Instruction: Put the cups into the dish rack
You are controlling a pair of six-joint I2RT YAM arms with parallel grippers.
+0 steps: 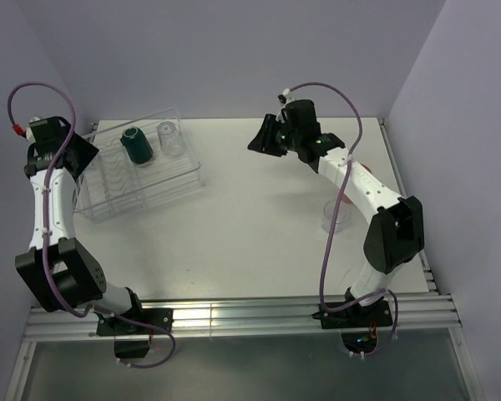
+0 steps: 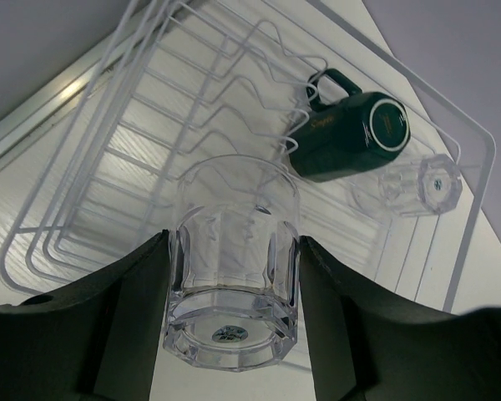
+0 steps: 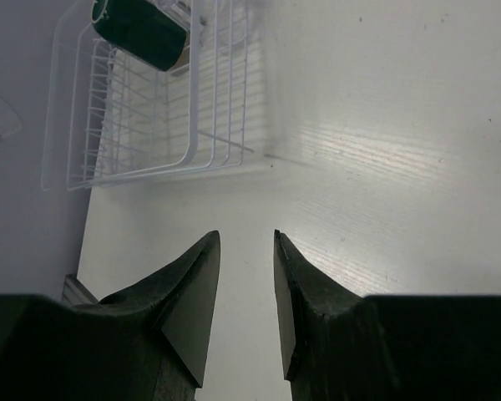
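My left gripper is shut on a clear tumbler, held base towards the camera above the see-through dish rack. In the top view the left gripper hangs at the left edge of the rack. The dark green mug and a second clear tumbler sit in the rack's far end. A third clear tumbler stands on the table beside my right arm. My right gripper is slightly open and empty over mid-table. A sliver of the salmon-pink cup shows behind the right forearm.
The white table ends at walls on the left, back and right. A metal rail runs along the near edge. The right wrist view shows the rack and green mug far ahead of the fingers.
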